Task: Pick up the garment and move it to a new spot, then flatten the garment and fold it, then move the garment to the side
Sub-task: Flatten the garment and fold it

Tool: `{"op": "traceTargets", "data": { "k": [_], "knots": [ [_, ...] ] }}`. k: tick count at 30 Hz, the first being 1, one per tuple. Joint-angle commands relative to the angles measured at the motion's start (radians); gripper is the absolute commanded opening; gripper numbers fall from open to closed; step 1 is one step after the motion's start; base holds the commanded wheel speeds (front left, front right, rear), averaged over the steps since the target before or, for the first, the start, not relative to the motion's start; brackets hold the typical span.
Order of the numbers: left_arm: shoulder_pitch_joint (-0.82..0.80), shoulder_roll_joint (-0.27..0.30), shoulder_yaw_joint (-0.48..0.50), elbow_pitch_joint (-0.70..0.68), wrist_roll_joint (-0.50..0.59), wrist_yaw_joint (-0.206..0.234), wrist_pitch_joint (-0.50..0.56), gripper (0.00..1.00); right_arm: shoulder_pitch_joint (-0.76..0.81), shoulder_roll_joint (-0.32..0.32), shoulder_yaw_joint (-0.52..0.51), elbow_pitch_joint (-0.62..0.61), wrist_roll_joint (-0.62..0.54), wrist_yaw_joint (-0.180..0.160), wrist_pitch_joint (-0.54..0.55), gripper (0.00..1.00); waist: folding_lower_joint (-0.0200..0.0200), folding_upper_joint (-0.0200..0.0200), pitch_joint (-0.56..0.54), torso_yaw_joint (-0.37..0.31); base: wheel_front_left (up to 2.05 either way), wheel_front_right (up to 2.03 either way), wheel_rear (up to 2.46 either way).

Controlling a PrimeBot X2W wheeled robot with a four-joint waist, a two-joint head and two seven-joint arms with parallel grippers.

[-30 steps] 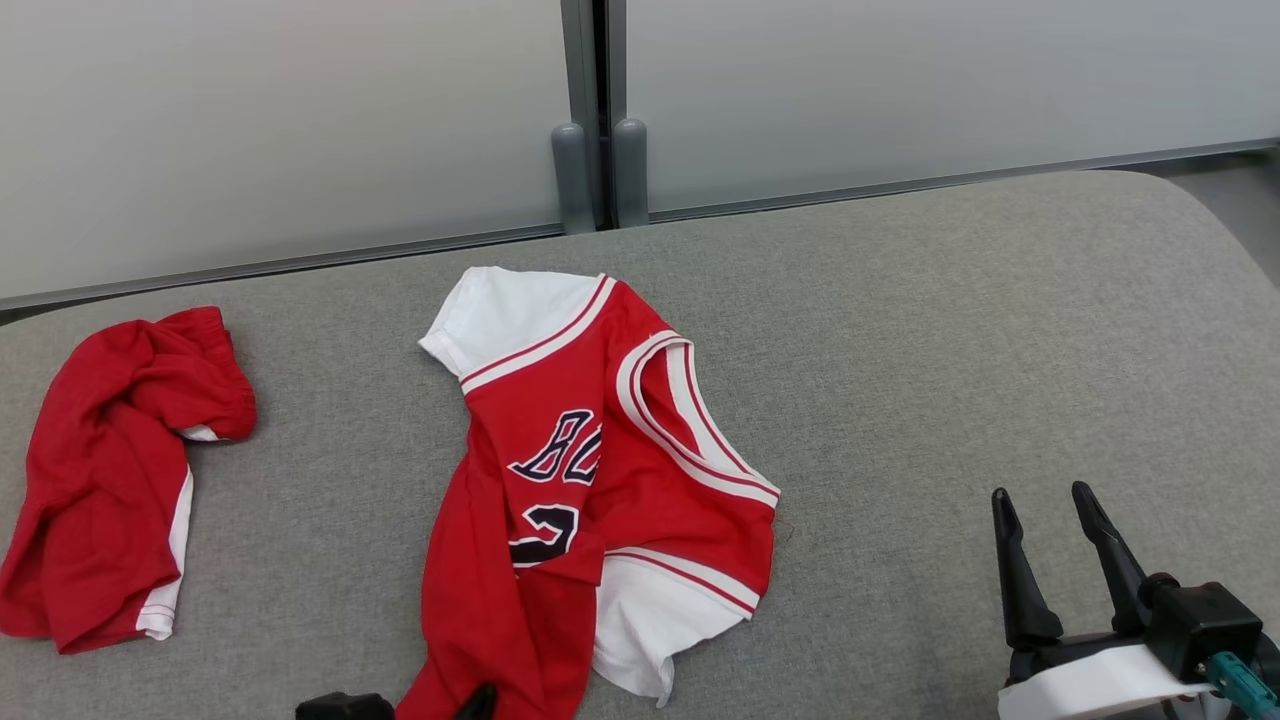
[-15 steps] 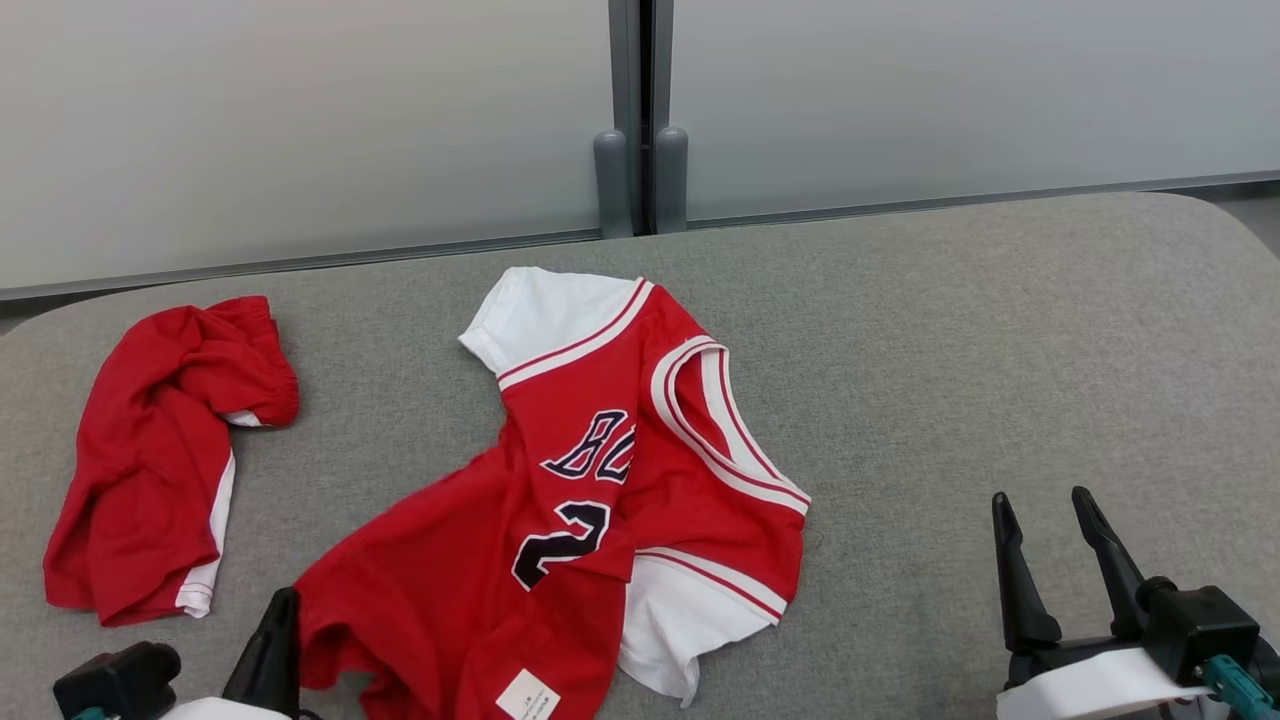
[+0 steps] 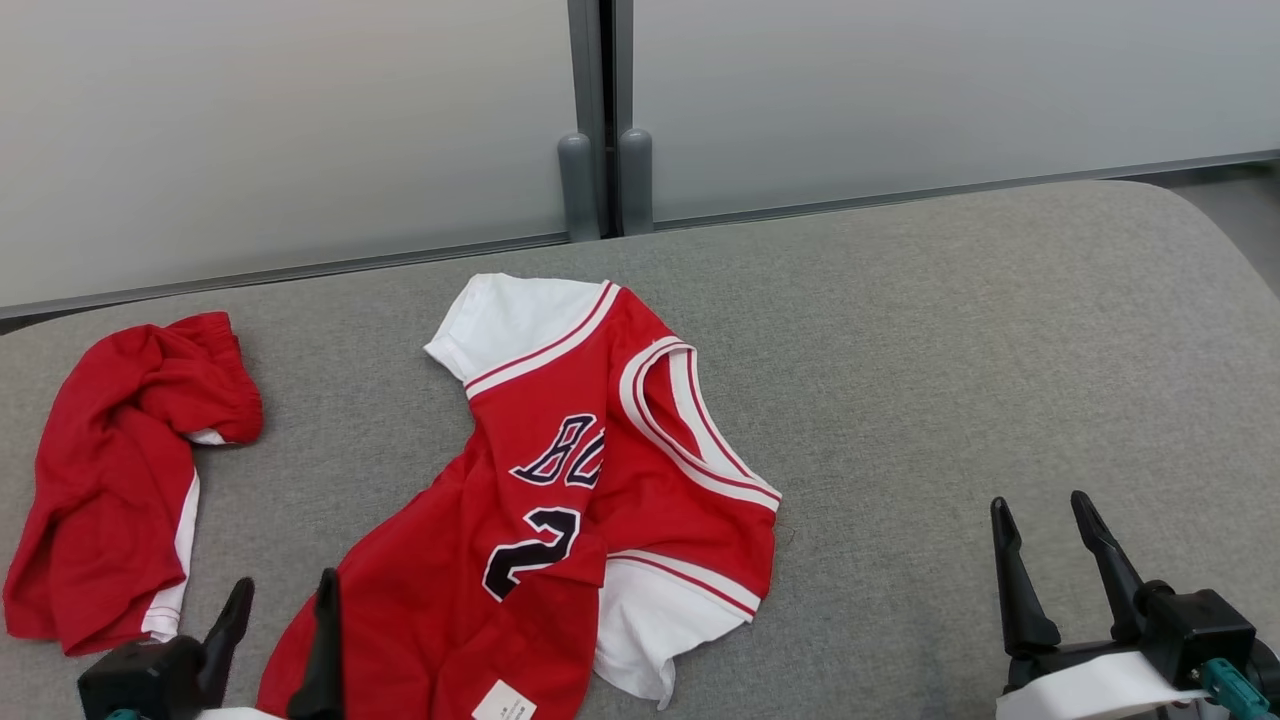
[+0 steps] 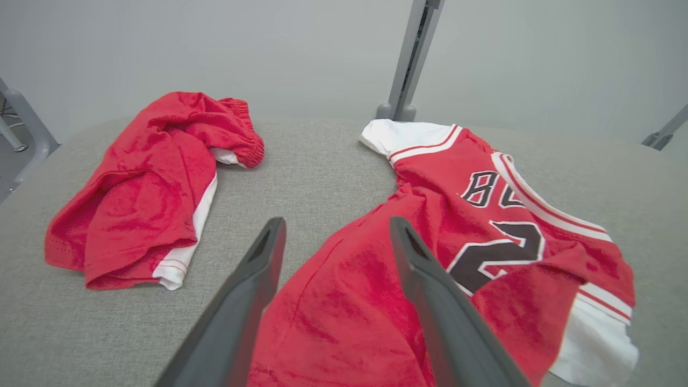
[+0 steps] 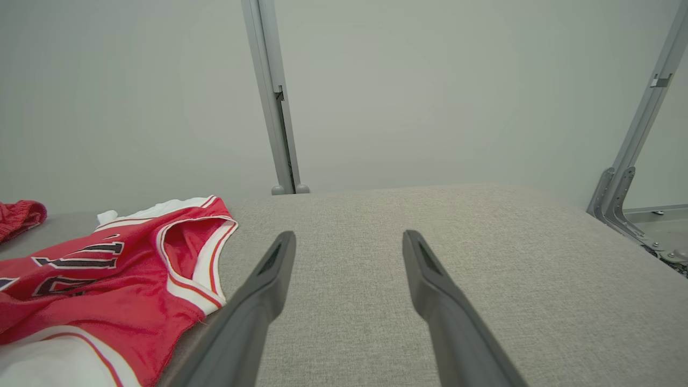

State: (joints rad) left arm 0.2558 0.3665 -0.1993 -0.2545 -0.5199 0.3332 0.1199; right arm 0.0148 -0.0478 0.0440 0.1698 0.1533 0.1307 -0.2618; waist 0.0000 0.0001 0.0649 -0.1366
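The garment (image 3: 560, 480), a red jersey with white sleeves and dark lettering, lies crumpled at the middle of the grey padded surface (image 3: 900, 350), its lower body spread toward the near left. My left gripper (image 3: 285, 585) is open at the jersey's near-left hem. In the left wrist view the garment (image 4: 484, 236) lies under the left gripper (image 4: 337, 223), whose jaws stand apart with the cloth's edge lying flat below them. My right gripper (image 3: 1040, 502) is open at the near right, over bare surface. In the right wrist view the right gripper (image 5: 349, 236) has the garment (image 5: 107, 279) to its left.
A bunched pair of red shorts (image 3: 110, 480) lies at the left of the surface, also seen as red shorts (image 4: 150, 183) in the left wrist view. Pale wall panels with a grey post (image 3: 600, 110) stand behind. The surface's rounded corner drops off at the far right.
The jersey's lower part was drawn out toward the near left and now lies spread. My left gripper has come into view and opened, letting go of the hem. The camera shifted slightly.
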Motion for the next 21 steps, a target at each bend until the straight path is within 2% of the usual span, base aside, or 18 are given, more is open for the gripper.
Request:
{"op": "traceTargets", "data": {
  "k": [1, 3, 4, 6, 7, 10, 15, 21],
  "knots": [
    [-0.005, 0.010, -0.018, -0.083, 0.020, 0.002, 0.014, 1.00, 0.005, -0.005, -0.002, -0.002, -0.004, 0.000, -0.005, 1.00, 0.0000, -0.0001, 0.002, -0.011, 0.00, 0.00, 0.00],
    [-0.029, 0.019, -0.056, -0.159, 0.035, -0.013, 0.046, 1.00, 0.001, -0.005, -0.002, -0.002, 0.001, 0.000, -0.005, 1.00, 0.0000, -0.0001, 0.003, -0.020, 0.00, 0.00, 0.00],
    [-0.047, 0.003, -0.082, -0.183, 0.022, -0.027, 0.062, 1.00, -0.002, -0.005, 0.003, -0.003, 0.003, 0.000, -0.005, 1.00, 0.0000, -0.0001, 0.006, -0.024, 0.00, 0.00, 0.00],
    [-0.086, 0.012, -0.141, -0.176, 0.039, -0.057, 0.104, 1.00, -0.012, -0.006, 0.014, -0.002, 0.007, 0.000, -0.005, 1.00, 0.0000, -0.0001, 0.015, -0.037, 0.00, 0.00, 0.00],
    [-0.119, -0.010, -0.169, -0.166, 0.033, -0.071, 0.117, 1.00, -0.021, -0.005, 0.021, -0.001, 0.014, 0.000, -0.005, 1.00, 0.0000, -0.0001, 0.021, -0.045, 0.00, 0.00, 0.00],
    [-0.208, -0.055, -0.248, -0.092, 0.020, -0.128, 0.147, 1.00, -0.042, -0.006, 0.041, 0.000, 0.028, 0.000, -0.005, 1.00, 0.0000, -0.0001, 0.043, -0.073, 0.00, 0.00, 0.00],
    [-0.363, -0.104, -0.367, 0.112, 0.030, -0.240, 0.197, 1.00, -0.077, -0.006, 0.057, -0.002, 0.050, 0.000, -0.005, 1.00, 0.0000, -0.0001, 0.086, -0.136, 0.00, 0.00, 0.00],
    [-0.469, -0.143, -0.428, 0.301, 0.051, -0.298, 0.220, 1.00, -0.089, -0.005, 0.055, 0.001, 0.070, 0.000, -0.005, 1.00, 0.0000, -0.0001, 0.116, -0.208, 0.00, 0.00, 0.00]
  ]
}}
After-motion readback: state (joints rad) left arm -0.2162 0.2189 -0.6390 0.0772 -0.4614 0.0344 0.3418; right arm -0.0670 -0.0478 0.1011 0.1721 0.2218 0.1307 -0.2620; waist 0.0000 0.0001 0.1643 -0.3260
